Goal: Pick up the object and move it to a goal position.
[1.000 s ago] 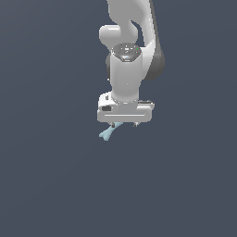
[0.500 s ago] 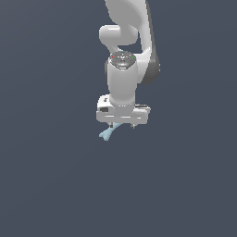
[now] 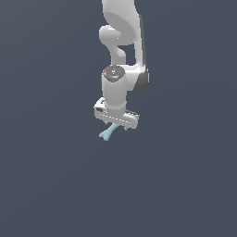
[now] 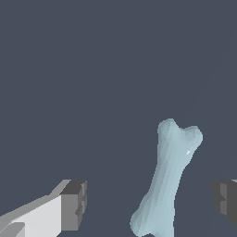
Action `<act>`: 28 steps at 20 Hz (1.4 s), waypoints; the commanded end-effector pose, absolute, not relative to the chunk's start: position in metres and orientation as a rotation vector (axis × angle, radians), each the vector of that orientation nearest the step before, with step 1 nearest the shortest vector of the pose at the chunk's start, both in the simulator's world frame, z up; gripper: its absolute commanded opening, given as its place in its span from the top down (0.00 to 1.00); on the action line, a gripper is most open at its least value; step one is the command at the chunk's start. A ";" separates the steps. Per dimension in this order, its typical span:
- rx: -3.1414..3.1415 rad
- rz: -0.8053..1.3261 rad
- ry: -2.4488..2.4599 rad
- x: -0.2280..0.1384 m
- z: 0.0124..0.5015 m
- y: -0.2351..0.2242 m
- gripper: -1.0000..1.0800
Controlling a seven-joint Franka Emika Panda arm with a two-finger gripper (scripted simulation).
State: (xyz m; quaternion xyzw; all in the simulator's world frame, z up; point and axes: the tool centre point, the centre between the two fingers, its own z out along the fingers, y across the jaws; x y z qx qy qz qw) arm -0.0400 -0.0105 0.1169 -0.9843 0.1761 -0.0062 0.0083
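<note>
hand (image 3: 117, 127): open, fingers apart | object (image 4: 167, 180): between fingers, untouched, nearer one

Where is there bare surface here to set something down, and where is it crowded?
The dark surface is bare all round. The only crowded patch lies under the gripper, where the pale blue object lies between the open fingers, with a gap on either side of it.

The pale blue object (image 4: 167, 180) lies between the two grey fingertips (image 4: 74, 204), touching neither. The jaws stand wide apart. Its forked end points away from the camera
</note>
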 end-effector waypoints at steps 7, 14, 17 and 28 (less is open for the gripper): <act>-3.010 -0.004 0.879 -0.079 0.077 -0.032 0.04; -2.981 0.000 0.990 -0.093 0.065 -0.039 0.04; -2.982 0.001 0.987 -0.093 0.065 -0.039 0.04; -2.980 0.000 0.994 -0.094 0.031 -0.039 0.04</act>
